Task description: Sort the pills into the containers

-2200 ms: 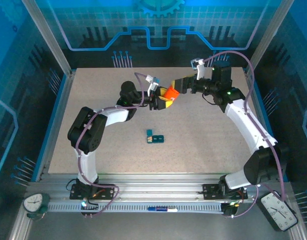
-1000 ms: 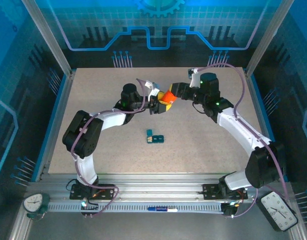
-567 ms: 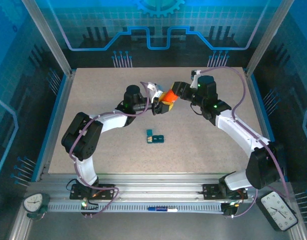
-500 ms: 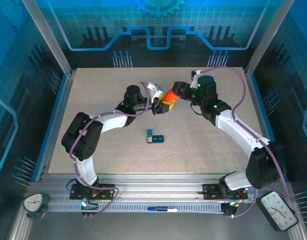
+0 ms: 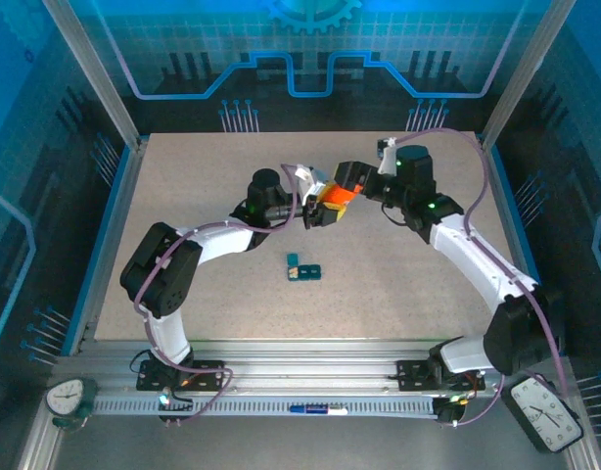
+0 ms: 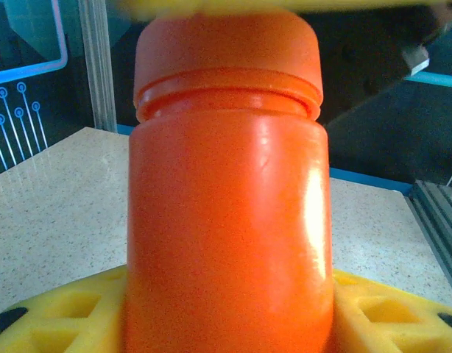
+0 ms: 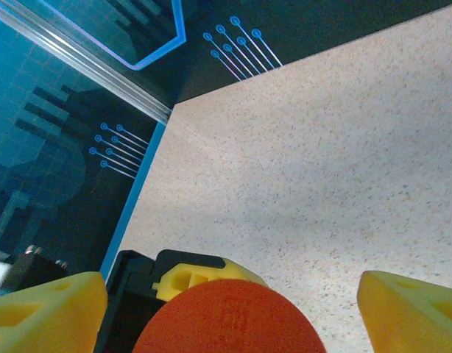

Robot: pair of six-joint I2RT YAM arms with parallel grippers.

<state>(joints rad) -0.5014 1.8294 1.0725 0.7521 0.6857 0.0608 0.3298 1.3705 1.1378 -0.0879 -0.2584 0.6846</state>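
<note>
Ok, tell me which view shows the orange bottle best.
Left wrist: the bottle stands close up, with its body, neck ring and cap all clear. The top view has it small and partly hidden between the arms. The right wrist view catches the top of its cap at the bottom edge.

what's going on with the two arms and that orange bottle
The left tool grips the orange bottle by its body, between the two arms. The right tool sits around the cap with its fingers spread wide, not clamping it. The cap is on. The teal containers lie on the table nearer the arm bases, untouched.
</note>
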